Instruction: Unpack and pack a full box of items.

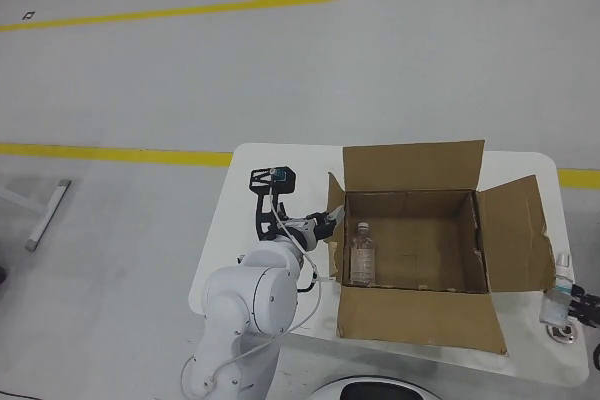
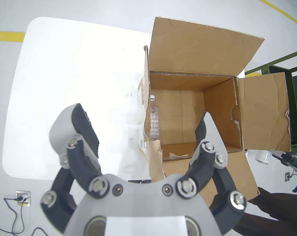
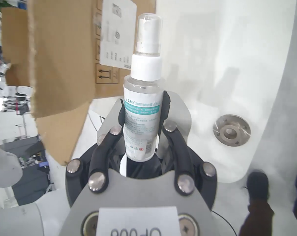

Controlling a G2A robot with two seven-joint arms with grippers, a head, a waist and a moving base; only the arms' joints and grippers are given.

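I'm holding the L gripper [image 2: 141,117] spread wide w/ nothing between the pads. It's hovering over the table [image 2: 72,69] just beside the left wall of the cardboard box [image 2: 202,47]. I'm judging that spot makes sense: the clear plastic bottle [image 2: 154,121] is lying on the box floor right against that same wall, so it's the nearest arm for a reach in, and the wide spread is leaving room for the bottle's body.

The R gripper [image 3: 143,109] is pinching the spray bottle [image 3: 145,67] around its lower body, label between the fingers and cap pointing away from the wrist. That low grip is prob. keeping the nozzle end free. It's sitting outside the box, near the table's right edge [image 1: 570,365] and beside the right flap. I can't tell whether the bottle's base is touching the table, or whether it's coming out or going in.

All flaps are folded outward, which I'm reading as keeping the opening free for both arms.

Count:
- 1 box w/ 4 flaps open
- 1 plastic bottle inside
- 1 spray bottle in the R gripper
- 1 round metal fitting [image 3: 231,130] on the table near the R gripper
- 2 grippers, 1 loaded and 1 free
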